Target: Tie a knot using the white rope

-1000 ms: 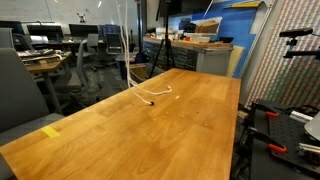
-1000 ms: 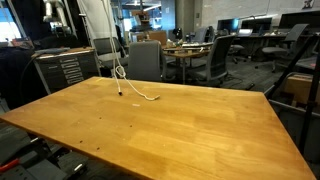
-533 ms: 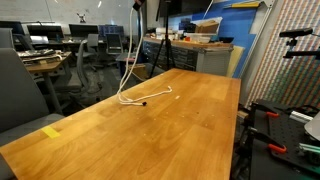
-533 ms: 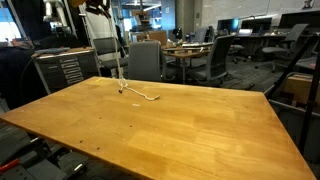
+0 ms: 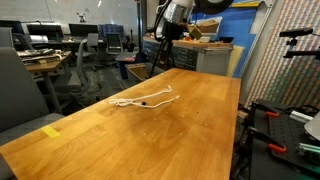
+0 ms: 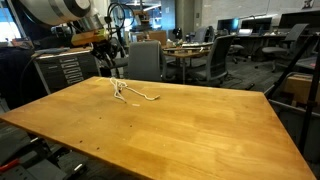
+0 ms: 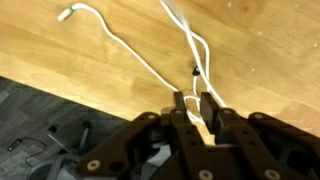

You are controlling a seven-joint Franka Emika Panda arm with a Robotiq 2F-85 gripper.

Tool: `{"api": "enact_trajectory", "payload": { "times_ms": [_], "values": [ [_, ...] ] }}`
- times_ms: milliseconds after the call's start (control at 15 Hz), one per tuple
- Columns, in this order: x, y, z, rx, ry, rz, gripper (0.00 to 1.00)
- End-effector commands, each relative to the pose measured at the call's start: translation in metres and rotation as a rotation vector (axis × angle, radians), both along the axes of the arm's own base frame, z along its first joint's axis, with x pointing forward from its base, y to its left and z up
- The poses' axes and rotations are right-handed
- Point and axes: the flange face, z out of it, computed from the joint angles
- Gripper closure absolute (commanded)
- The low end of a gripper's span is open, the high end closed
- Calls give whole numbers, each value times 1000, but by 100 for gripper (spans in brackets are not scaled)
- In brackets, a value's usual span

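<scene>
Two oblique table (image 5: 200, 120) views, wrist overhead

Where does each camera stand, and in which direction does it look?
Exterior view: stands near one end of the table and looks along it at the white rope; the arm shows at the top.
Exterior view: stands off a table corner and looks across to the white rope; the arm shows upper left.
Wrist view: looks down at the table edge and floor; the gripper is open above the white rope.
Shared: both exterior views show table, white rope, arm.
</scene>
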Motion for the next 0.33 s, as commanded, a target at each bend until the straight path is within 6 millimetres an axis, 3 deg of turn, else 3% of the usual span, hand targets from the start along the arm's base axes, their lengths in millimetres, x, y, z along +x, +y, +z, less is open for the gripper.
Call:
{"api": "enact_trajectory", "payload": {
  "times_ms": [0, 67, 267],
  "values": [
    [1, -4, -6, 1, 18, -8, 69],
    [1, -5, -8, 2, 24, -11, 64],
    [0, -4, -8, 4, 26, -9, 64]
  ]
}}
